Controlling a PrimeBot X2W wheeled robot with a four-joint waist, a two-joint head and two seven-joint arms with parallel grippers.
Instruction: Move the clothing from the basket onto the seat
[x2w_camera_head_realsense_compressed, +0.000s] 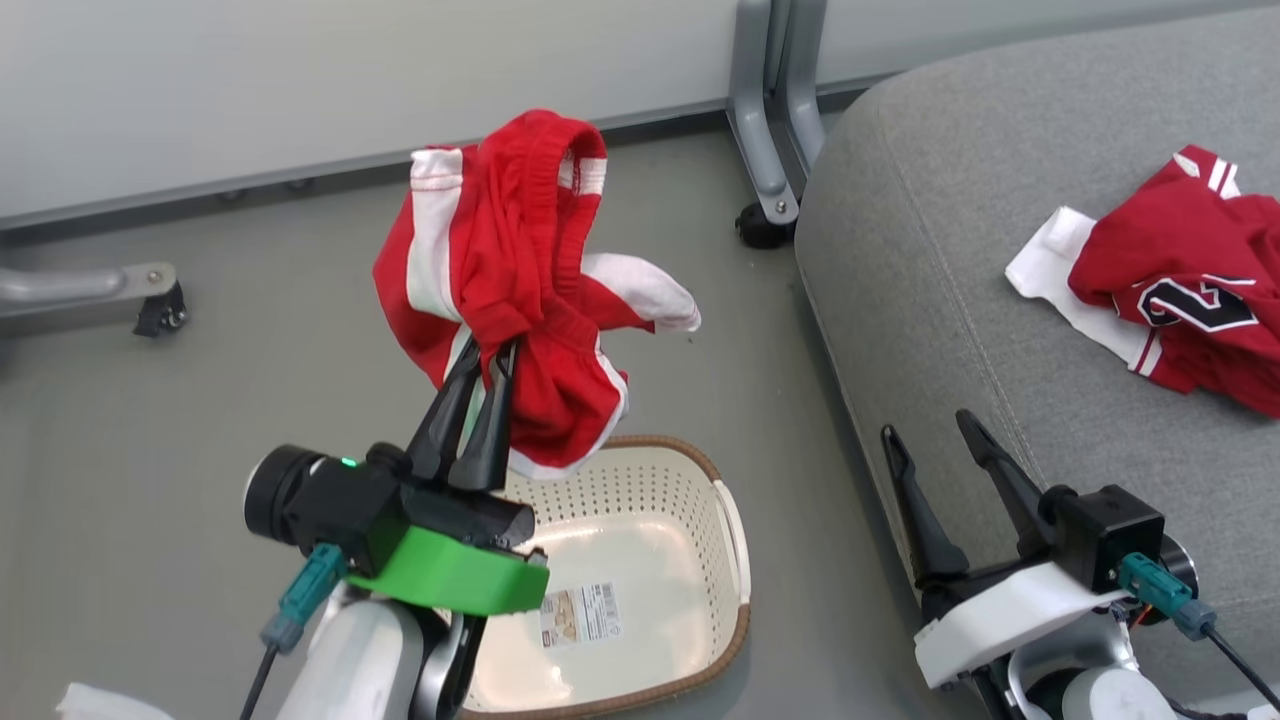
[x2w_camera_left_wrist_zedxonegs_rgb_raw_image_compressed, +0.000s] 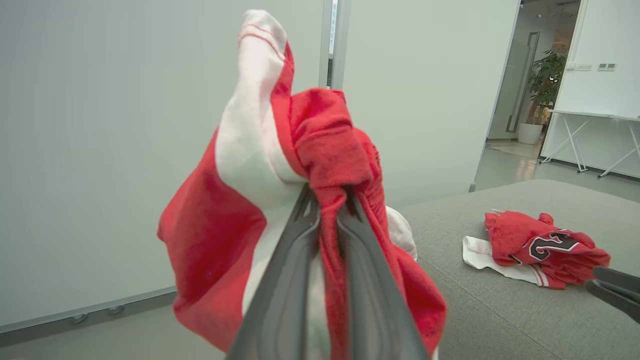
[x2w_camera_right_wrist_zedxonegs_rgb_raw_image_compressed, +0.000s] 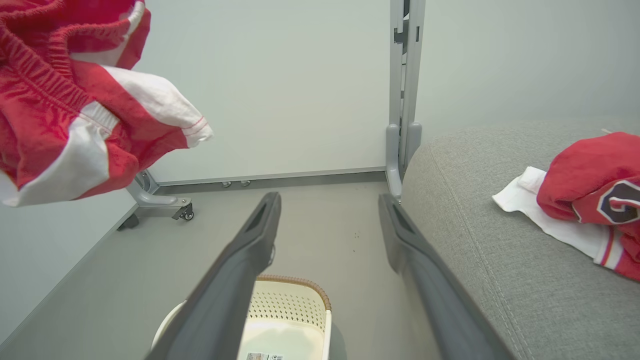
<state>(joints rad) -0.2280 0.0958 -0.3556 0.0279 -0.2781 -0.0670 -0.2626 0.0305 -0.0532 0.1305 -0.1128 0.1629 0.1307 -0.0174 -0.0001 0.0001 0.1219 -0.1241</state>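
Observation:
My left gripper (x2w_camera_head_realsense_compressed: 492, 352) is shut on a red garment with white bands (x2w_camera_head_realsense_compressed: 500, 260), holding it up in the air above the cream basket (x2w_camera_head_realsense_compressed: 725, 520); the bunched cloth (x2w_camera_left_wrist_zedxonegs_rgb_raw_image_compressed: 320, 165) hangs around the fingers. The basket stands on the floor with only its label sticker (x2w_camera_head_realsense_compressed: 580, 613) inside. A second red garment with black-and-white lettering (x2w_camera_head_realsense_compressed: 1190, 280) lies on the grey seat (x2w_camera_head_realsense_compressed: 950, 280). My right gripper (x2w_camera_head_realsense_compressed: 928, 425) is open and holds nothing, at the seat's left edge. In the right wrist view the held garment (x2w_camera_right_wrist_zedxonegs_rgb_raw_image_compressed: 60, 100) hangs at upper left.
A grey wheeled frame leg (x2w_camera_head_realsense_compressed: 765, 130) stands between the wall and the seat's corner. Another wheeled foot (x2w_camera_head_realsense_compressed: 150, 295) is at the left on the grey floor (x2w_camera_head_realsense_compressed: 200, 430). A pale partition wall (x2w_camera_head_realsense_compressed: 300, 80) runs along the back.

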